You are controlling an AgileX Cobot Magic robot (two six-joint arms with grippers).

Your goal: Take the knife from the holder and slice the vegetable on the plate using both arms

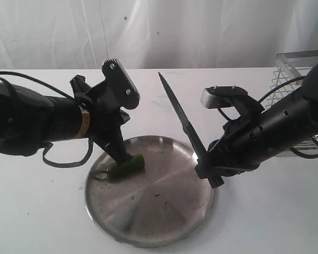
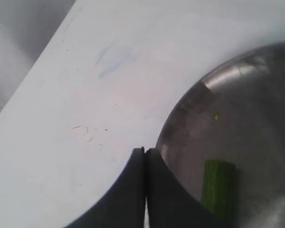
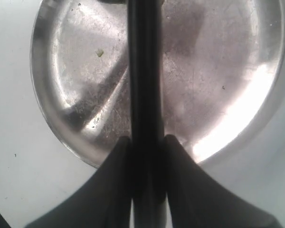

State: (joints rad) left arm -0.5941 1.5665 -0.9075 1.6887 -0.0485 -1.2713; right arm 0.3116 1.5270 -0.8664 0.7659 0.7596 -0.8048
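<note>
The dark green vegetable (image 1: 131, 165) lies on the left part of the shiny steel plate (image 1: 159, 211). My left gripper (image 1: 123, 156) is shut and empty, its tips held above the plate's rim near the vegetable. In the left wrist view the shut gripper (image 2: 145, 151) sits at the plate (image 2: 256, 104) rim, with the vegetable (image 2: 219, 184) just beside it. My right gripper (image 1: 208, 165) is shut on the black knife (image 1: 180, 114) by its handle, over the plate's right rim, blade pointing up and back. In the right wrist view the knife (image 3: 144, 71) runs from the gripper (image 3: 146, 138) across the plate (image 3: 218, 71).
The silver wire holder (image 1: 299, 66) stands at the back right, behind the right arm. A tiny green scrap (image 3: 100, 53) lies on the plate. White tabletop (image 1: 37, 211) surrounds the plate, and a white curtain hangs behind the table.
</note>
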